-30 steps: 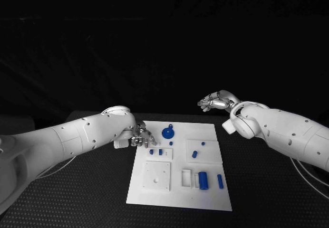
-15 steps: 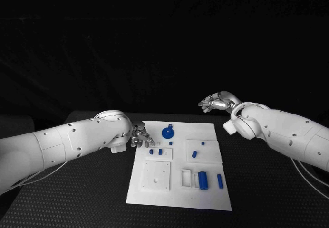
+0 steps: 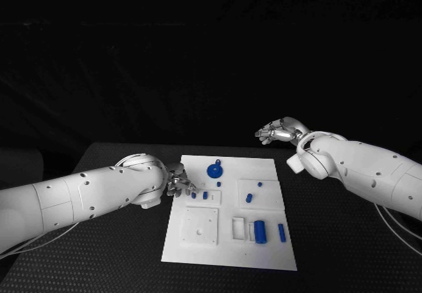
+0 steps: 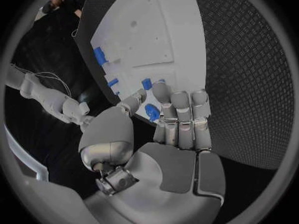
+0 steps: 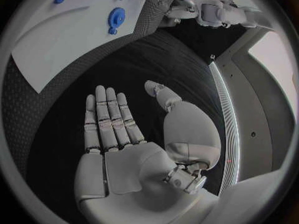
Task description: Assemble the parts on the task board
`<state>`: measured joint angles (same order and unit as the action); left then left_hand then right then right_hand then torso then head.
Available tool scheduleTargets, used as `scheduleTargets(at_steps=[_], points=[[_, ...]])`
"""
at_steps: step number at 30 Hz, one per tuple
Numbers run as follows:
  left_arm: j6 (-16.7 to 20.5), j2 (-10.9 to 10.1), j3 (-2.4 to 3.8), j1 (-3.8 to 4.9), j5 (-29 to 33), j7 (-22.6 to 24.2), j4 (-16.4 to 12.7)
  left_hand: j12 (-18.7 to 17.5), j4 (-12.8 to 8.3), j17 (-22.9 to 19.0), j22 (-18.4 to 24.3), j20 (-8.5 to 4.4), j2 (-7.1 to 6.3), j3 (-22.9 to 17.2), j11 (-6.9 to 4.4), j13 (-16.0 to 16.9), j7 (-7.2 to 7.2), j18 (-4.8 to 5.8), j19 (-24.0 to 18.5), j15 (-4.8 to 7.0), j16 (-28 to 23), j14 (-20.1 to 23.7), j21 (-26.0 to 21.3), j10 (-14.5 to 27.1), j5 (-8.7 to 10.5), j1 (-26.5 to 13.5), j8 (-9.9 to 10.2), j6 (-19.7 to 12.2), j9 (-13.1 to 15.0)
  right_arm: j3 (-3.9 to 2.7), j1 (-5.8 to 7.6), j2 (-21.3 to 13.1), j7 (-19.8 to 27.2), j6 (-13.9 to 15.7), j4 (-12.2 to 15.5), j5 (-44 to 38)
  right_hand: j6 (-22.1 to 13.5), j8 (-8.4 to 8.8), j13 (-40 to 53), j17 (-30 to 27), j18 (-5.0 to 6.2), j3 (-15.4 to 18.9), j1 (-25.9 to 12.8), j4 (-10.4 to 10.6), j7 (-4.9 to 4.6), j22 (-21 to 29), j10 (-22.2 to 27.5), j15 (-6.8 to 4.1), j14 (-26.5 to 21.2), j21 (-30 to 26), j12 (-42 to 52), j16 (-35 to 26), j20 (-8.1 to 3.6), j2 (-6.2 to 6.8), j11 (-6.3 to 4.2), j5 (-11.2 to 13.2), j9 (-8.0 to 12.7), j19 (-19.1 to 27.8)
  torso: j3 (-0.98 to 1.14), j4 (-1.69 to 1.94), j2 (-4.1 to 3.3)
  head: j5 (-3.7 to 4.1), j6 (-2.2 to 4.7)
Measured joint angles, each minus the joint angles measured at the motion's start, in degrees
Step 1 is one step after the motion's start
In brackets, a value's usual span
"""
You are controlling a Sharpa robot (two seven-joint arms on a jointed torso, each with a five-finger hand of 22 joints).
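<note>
left hand is reaching over the far part of the task board's left edge, its fingers curling down toward two small blue parts that are standing side by side in a raised white block; the wrist view is showing a blue piece just at the fingertips, but whether it is already being pinched cannot be told. the approach from the board's edge is probably keeping the arm off the other pieces. right hand is hovering well above and beyond the board's far-right corner, palm flat and fingers spread with nothing in them, apparently parked so as to leave the work area free. on the board, a round blue part is lying near the far edge, a short blue part is sitting on a square plate at the right, and a large blue part and a thin one are lying near a white slot at the near side, each waiting close to its likely seat. the board is resting on the black bench.
</note>
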<state>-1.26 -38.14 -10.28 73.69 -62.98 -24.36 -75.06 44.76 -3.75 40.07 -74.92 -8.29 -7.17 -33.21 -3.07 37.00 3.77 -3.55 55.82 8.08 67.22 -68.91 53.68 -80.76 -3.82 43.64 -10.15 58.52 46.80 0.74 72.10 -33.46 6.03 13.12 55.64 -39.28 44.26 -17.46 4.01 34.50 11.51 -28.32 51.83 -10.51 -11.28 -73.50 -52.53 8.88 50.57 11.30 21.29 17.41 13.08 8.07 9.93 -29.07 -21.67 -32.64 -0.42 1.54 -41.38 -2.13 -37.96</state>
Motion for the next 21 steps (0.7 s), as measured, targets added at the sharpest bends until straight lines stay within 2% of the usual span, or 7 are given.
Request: scheduleTargets(at_steps=[5,8,21], points=[[0.36,0.14,-0.03,-0.82,-0.28,0.0,0.14,-0.23,1.41,-0.05,-0.02,0.0,-0.51,0.16,0.0,0.0,-0.21,0.0,0.0,0.0,-0.22,0.0,0.0,0.0,0.0,-0.51,0.0,0.21,-0.33,0.0,0.0,-0.06,0.0,0.0,0.01,0.0,0.0,0.0,0.0,0.0,0.0,0.0,0.0,0.0,0.0,0.0,0.0,0.0,0.0,-0.22,0.0,0.0,0.0,0.0,0.0,0.0,0.0,0.0,-0.02,-0.03,0.0,-0.04,0.0],[0.45,0.24,-0.07,-1.17,-0.35,-0.01,0.45,-0.23,1.44,-0.05,-0.02,0.0,-0.53,0.19,0.0,0.0,-0.21,0.0,0.0,0.0,-0.22,0.0,0.0,0.0,0.0,-0.53,0.0,0.21,-0.37,0.0,0.0,-0.11,0.0,0.0,0.01,0.0,0.0,0.0,0.0,-0.01,0.0,0.0,0.0,0.0,0.0,0.0,0.0,0.0,0.0,-0.22,0.0,0.0,0.0,0.0,0.0,0.0,0.0,0.0,-0.02,-0.05,-0.01,-0.06,-0.1],[0.52,0.82,-0.1,-1.41,-0.47,-0.06,1.49,-0.23,1.6,-0.05,-0.01,0.0,-0.25,0.03,0.0,0.01,-0.21,0.0,-0.01,0.0,-0.22,0.0,0.0,0.0,0.0,-0.25,0.0,0.21,-0.61,0.0,-0.02,-0.1,0.0,0.0,0.03,0.0,0.0,0.0,0.0,0.01,0.0,0.0,0.0,0.0,0.0,-0.06,0.0,0.0,0.0,-0.22,0.0,0.0,0.0,0.0,0.0,0.0,-0.01,0.0,0.01,-0.07,-0.02,0.08,-0.16]])
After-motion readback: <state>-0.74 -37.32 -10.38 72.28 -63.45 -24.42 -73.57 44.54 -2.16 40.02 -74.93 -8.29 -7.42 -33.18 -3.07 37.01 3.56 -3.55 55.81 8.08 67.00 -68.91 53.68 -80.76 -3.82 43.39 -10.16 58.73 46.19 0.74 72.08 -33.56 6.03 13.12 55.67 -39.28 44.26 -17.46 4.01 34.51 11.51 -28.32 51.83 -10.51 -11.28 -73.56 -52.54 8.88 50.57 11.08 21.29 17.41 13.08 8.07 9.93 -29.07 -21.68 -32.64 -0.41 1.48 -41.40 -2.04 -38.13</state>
